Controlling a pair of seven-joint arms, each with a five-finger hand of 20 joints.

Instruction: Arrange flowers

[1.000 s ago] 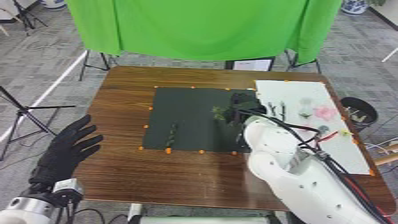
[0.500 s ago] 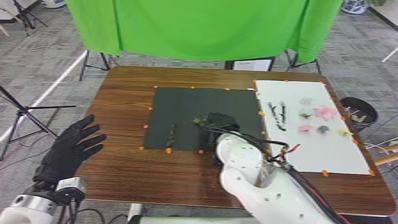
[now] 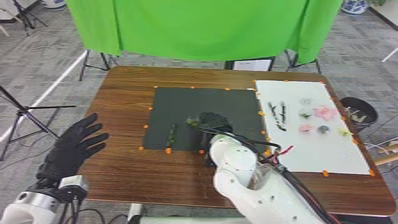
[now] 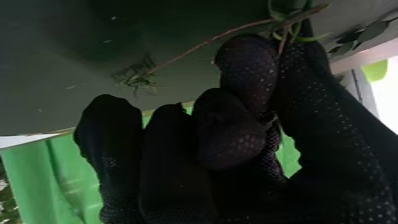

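So nearest you, your left hand (image 3: 69, 150) is just parked off the worktop's (image 3: 124, 165) left side, fingers spread, holding nothing. Going farther in, there's one green stem (image 3: 171, 137) lying around 8 o'clock on the dark mat (image 3: 191, 100). Your right hand (image 3: 214, 120) is near the mat's middle, fingers pinching a thin leafy sprig (image 3: 194, 121) against the thumb, leaves out toward 9 o'clock. Can't tell if it's touching the mat. What's changed: that hand came over from the white board (image 3: 333, 157) side with the sprig, then eased a bit more toward 9, so I'd say you're at the placing step, adding to the stem. Watch those leaves, they could snag. Over at 3 o'clock, the pink flower (image 3: 325, 113) is waiting on the board, so plenty left imo.
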